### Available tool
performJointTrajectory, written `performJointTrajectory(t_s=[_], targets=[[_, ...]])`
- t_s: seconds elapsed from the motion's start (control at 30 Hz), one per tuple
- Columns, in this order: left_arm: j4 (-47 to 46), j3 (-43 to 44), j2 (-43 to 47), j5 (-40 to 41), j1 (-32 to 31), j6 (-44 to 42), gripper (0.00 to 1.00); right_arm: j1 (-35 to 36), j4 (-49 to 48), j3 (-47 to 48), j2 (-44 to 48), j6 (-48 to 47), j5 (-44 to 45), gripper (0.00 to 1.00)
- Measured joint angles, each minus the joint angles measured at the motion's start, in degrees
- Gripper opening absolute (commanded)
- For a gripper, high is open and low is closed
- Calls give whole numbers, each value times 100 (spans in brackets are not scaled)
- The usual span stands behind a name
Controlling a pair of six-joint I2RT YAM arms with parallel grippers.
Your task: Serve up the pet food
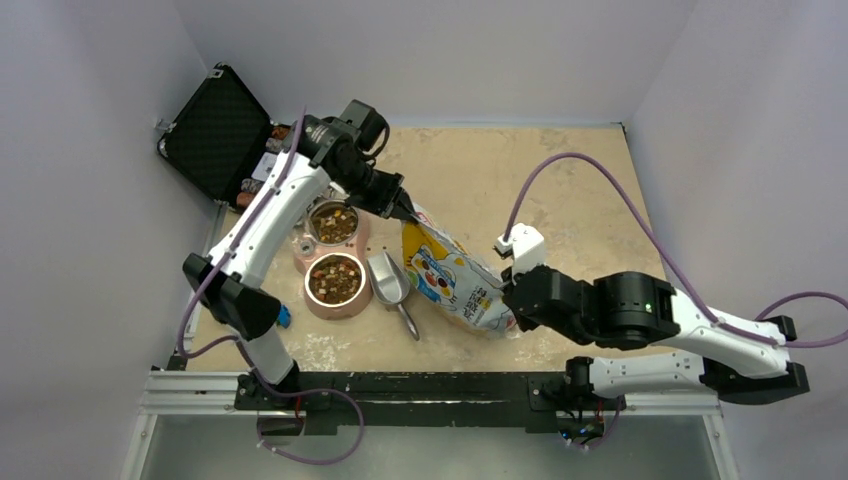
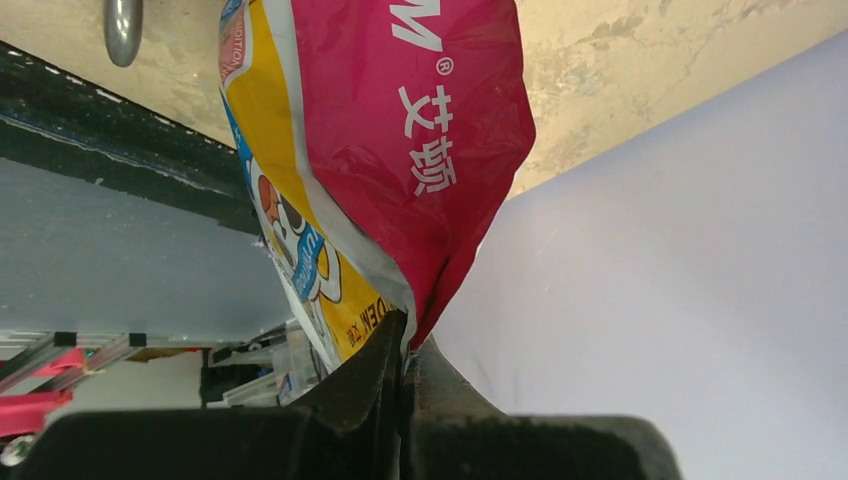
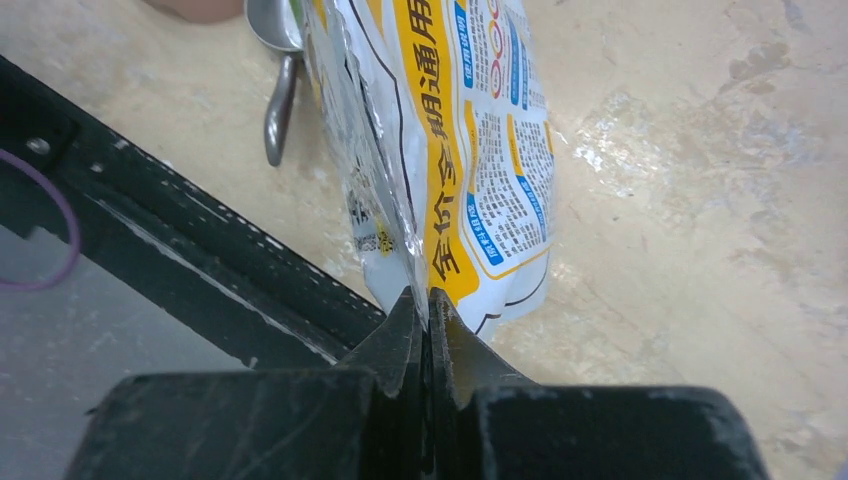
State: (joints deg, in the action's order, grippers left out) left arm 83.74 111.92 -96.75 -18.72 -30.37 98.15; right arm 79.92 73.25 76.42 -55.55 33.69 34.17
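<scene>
Left gripper point(image 2: 405, 345) was clamped tight on 1 corner of the bag point(image 1: 452, 278), at the red-printed end nearest the bowls. Right gripper point(image 3: 428, 300) was pinched shut on the opposite end seam, toward the near edge of the table. The bag hung slanting between the 2 arms. From overhead I could not tell whether its belly rested on the table.

Pet food point(image 1: 336, 282): brown and tan kibble sat in the near bowl point(image 1: 309, 282) and the far bowl point(image 1: 312, 222) of the pink feeder. More was presumably in the bag (contents not visible, nor which end was open). A metal scoop point(image 1: 388, 278) lay on the table between feeder and bag, with neither arm on it.

Handling, my judgement:
- The glossy film looked slippery and soft; it creased around both pinches.
- Loose kibble inside would run toward whichever end dropped, shifting the weight.
- The load was probably light to moderate and not fragile, but prone to spilling.
- The best hold was the flat sealed seams and corners, where 2 film layers gave the pads a bite. A grip on the bulging middle would likely slide.
</scene>
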Motion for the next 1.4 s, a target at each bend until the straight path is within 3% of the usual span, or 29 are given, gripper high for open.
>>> performJointTrajectory(t_s=[0.2,0.27,0.37,0.47,0.6,0.73,1.03,1.4], targets=[[774,1311,-935,-234,42,-522,0,-24,-522,-494,691,501,-24,0],[852,1355,-970,-280,55,-634,0,-24,-614,-573,785,581,-57,0],[640,968,-752,-376,118,-787,0,-22,-691,-588,800,560,-114,0],[79,22,-164,-496,243,-839,25,-20,-791,-581,715,433,-243,0],[-435,-590,503,-240,610,-898,40,7,-625,-479,568,271,-378,0],[-815,-778,903,44,887,-929,44,7,-568,-463,575,129,-420,0],[-1071,-1093,942,87,535,-929,49,7,-522,-367,407,-92,-525,0],[-625,-1167,1209,306,332,-929,55,33,-501,-291,232,-190,-522,0]])
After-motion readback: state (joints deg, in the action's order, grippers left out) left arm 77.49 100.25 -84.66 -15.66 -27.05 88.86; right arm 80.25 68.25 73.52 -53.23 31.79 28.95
